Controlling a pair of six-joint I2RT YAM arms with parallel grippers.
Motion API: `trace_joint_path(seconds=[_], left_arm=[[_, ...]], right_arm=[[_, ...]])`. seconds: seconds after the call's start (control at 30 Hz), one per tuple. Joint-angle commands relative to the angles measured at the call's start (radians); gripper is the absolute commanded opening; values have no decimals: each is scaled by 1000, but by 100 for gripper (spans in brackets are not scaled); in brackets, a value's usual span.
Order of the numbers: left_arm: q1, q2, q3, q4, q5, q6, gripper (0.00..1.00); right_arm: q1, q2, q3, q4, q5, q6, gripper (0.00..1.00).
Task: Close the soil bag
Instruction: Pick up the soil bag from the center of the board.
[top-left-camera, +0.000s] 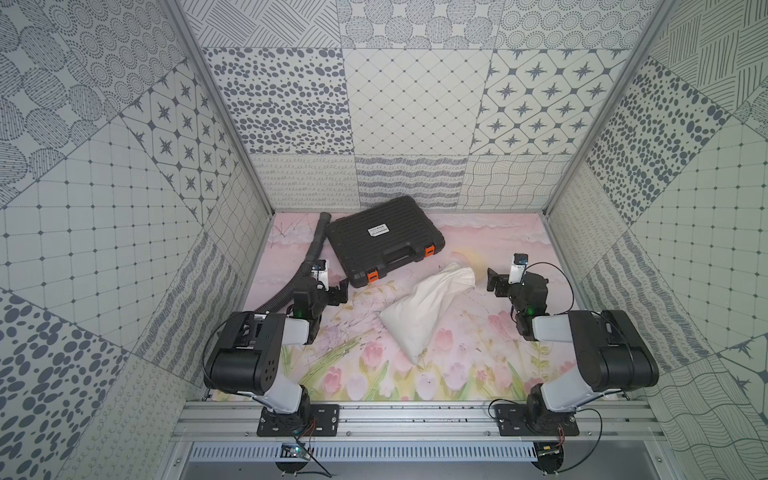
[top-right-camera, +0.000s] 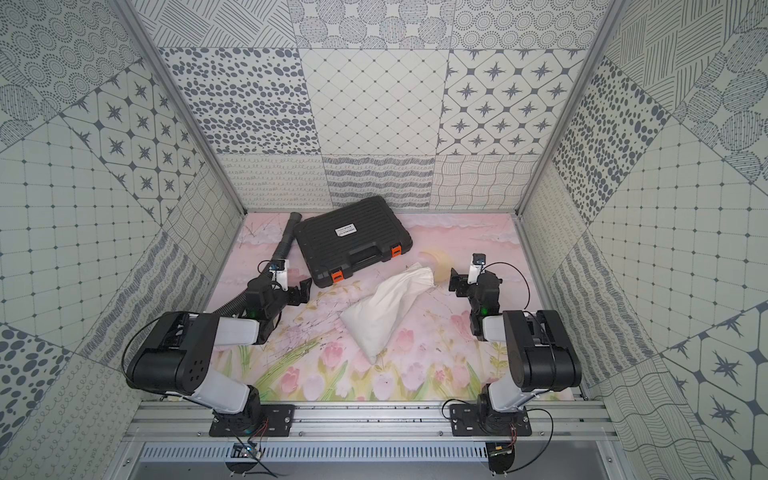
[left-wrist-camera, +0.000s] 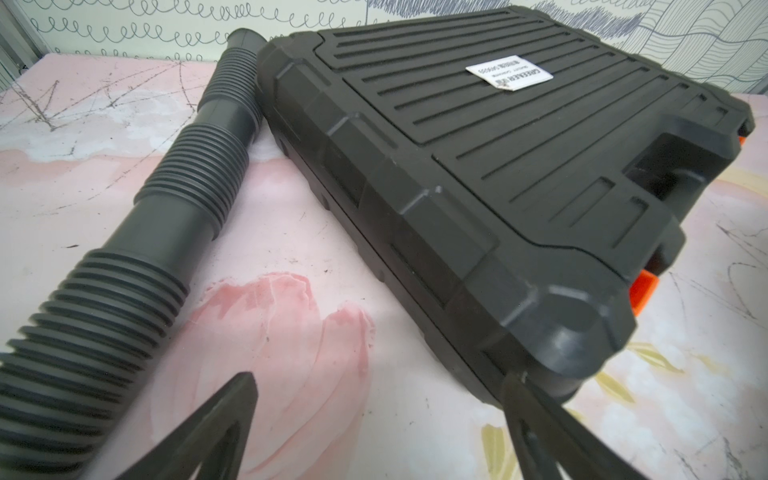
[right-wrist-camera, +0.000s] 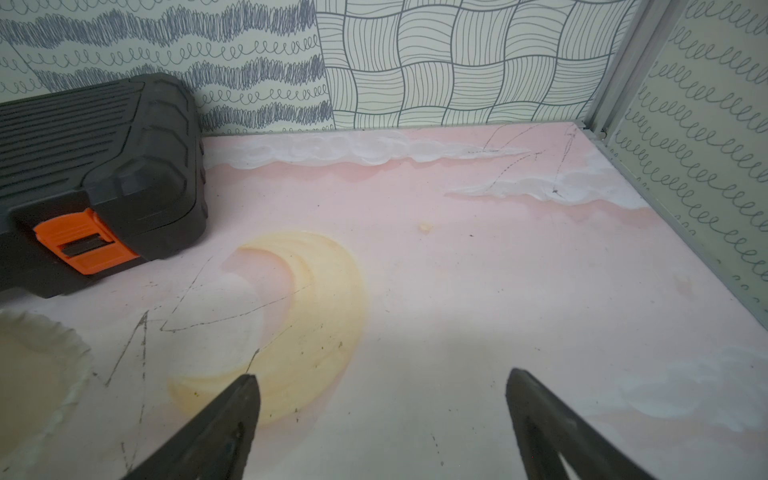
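i see one soil bag (top-left-camera: 424, 316), one black case (top-left-camera: 382, 241) at its 11 o'clock; left gripper (left-wrist-camera: 380, 384), right gripper (right-wrist-camera: 381, 379) fingers spread, empty.

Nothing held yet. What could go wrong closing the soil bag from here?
The soil bag lies on its side, mouth open near the right gripper; tugging could spill contents.
No cord shows clearly, so a gripper might pinch only cloth.
The left gripper, beside the black case, could bump it.
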Motion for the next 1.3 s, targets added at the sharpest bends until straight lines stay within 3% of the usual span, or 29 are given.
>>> trace_joint_path(seconds=[0.0,0.2,0.37,0.53,0.67,0.8,0.87,1.13,1.27], left_arm=[[0,-51,14,-40,-60,-24,96],[6,-269,111,-477,-126,-181,96],[5,-371,238,-825,-138,-266,96],[1,-421,339,-1036,-229,-347,96],[-3,-429,440,-1212,-176,-487,96],[-4,-366,574,-1372,1,-552,96],[-14,-338,626,-1417,92,-558,96],[-96,-377,695,-1545,254,-566,96],[-179,-383,731,-1656,246,-575,96]], right_arm=[[-1,-39,0,21,38,15,97],[-1,-230,117,-388,101,94,97],[-3,-337,331,-890,198,390,97],[-6,-326,547,-1258,-2,415,97],[-6,-370,584,-1318,-182,485,97],[14,-424,644,-1431,-208,559,97],[35,-438,697,-1521,-184,557,97],[51,-456,771,-1688,-384,552,97],[77,-440,774,-1728,-472,555,97]])
